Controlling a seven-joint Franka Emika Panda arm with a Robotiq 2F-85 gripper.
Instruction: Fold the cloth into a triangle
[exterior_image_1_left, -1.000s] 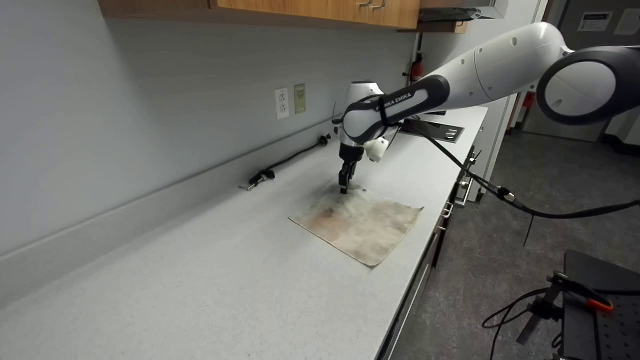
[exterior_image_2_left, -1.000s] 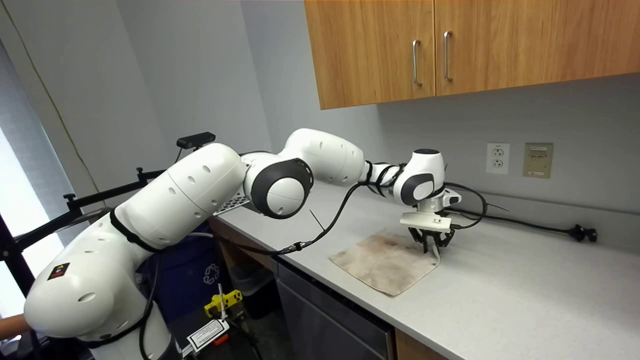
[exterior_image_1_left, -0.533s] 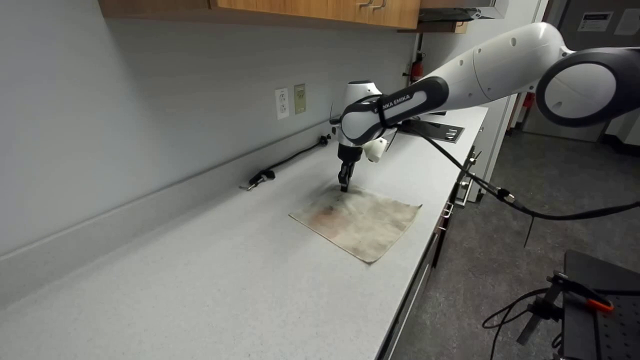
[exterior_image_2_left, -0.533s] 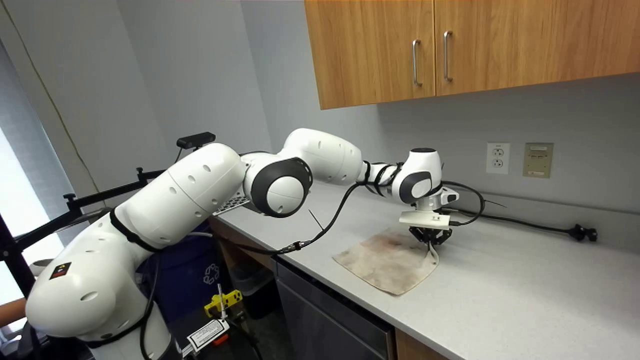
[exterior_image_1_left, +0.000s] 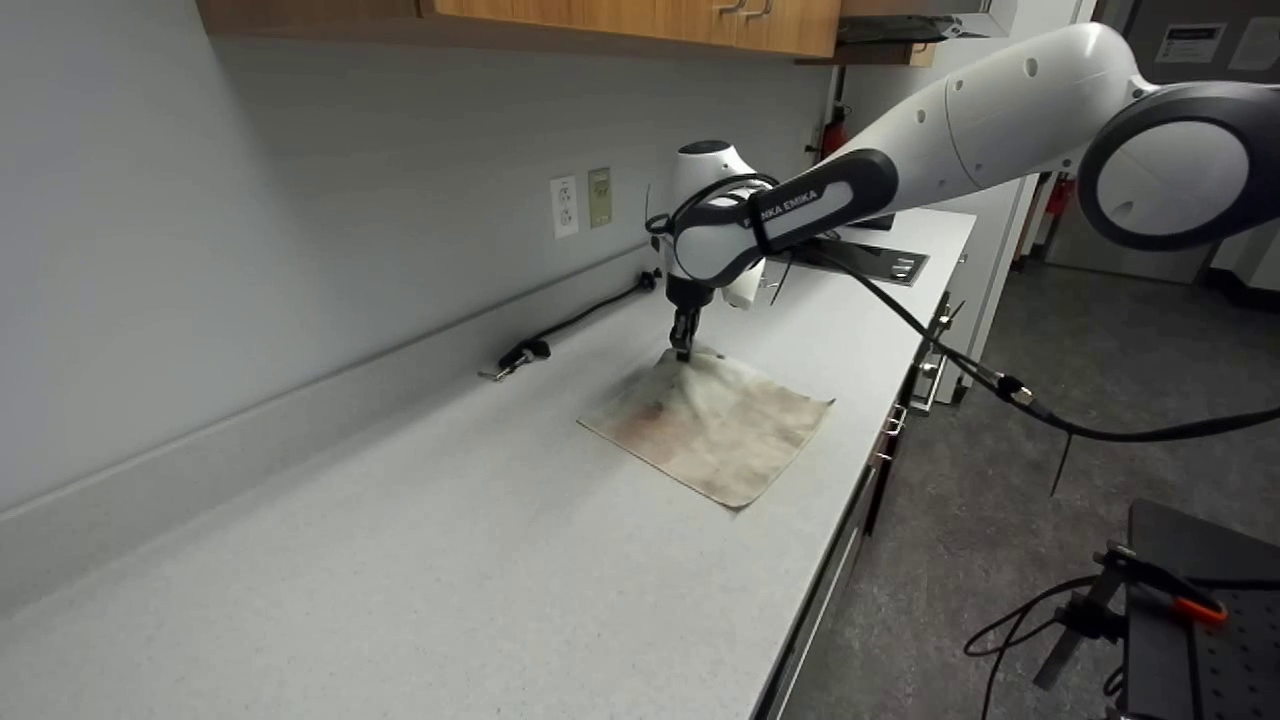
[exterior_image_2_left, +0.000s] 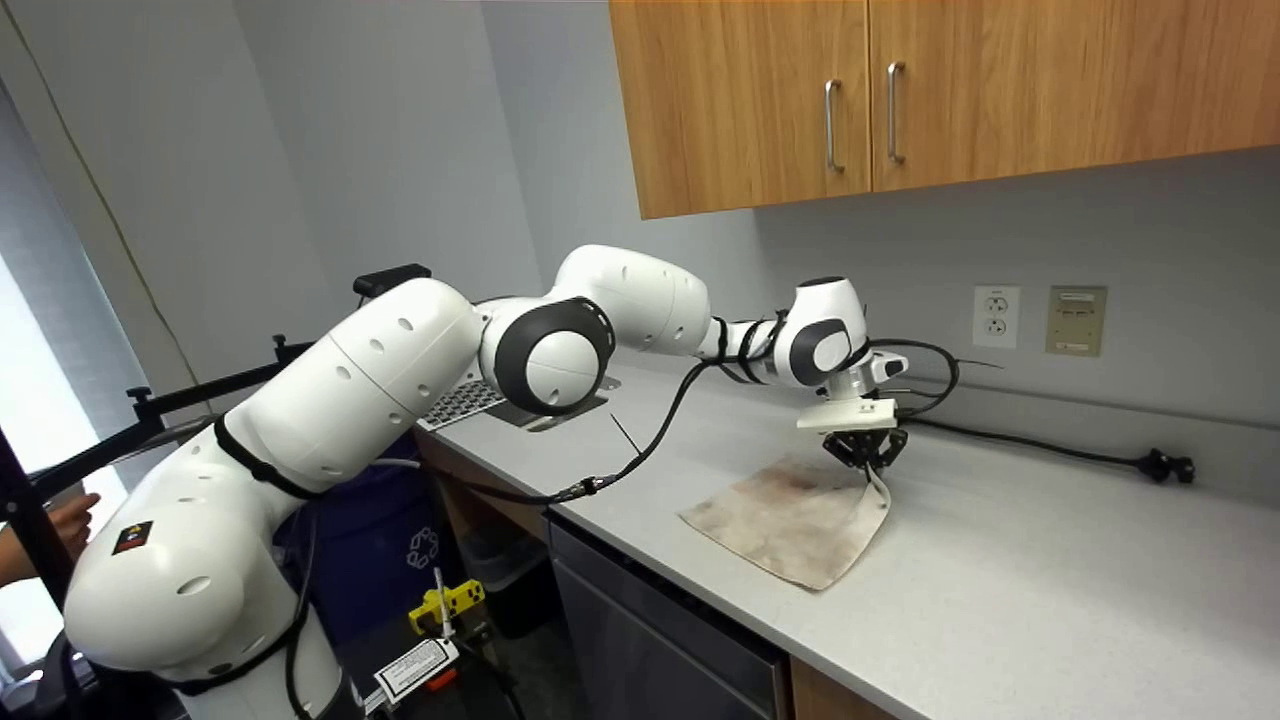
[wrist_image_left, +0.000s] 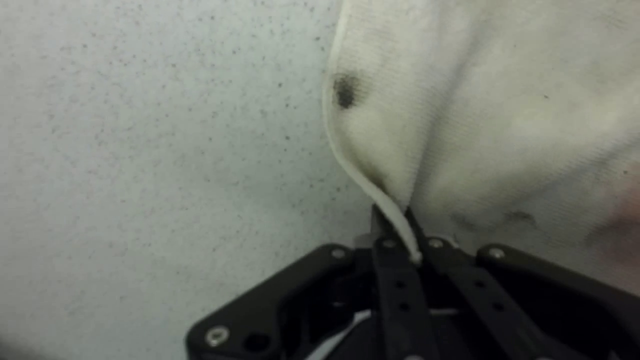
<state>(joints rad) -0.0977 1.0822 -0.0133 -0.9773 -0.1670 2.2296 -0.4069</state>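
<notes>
The cloth is a beige square with brownish stains, lying mostly flat on the counter in both exterior views. One corner is pinched and lifted in my gripper, with folds running out from it. The gripper is shut on that corner, a little above the counter. In the wrist view, the cloth runs up between the fingers of the gripper, its hem standing over them. A dark spot shows near the hem.
A black cord with a clamp lies along the wall; it also shows in an exterior view. A dark cooktop is farther along the counter. The counter's front edge runs close to the cloth. Wooden cabinets hang above.
My gripper closed on the cloth's corner and rose slightly. The cloth's held corner lifted, and the whole cloth slid a little along the counter with it.
</notes>
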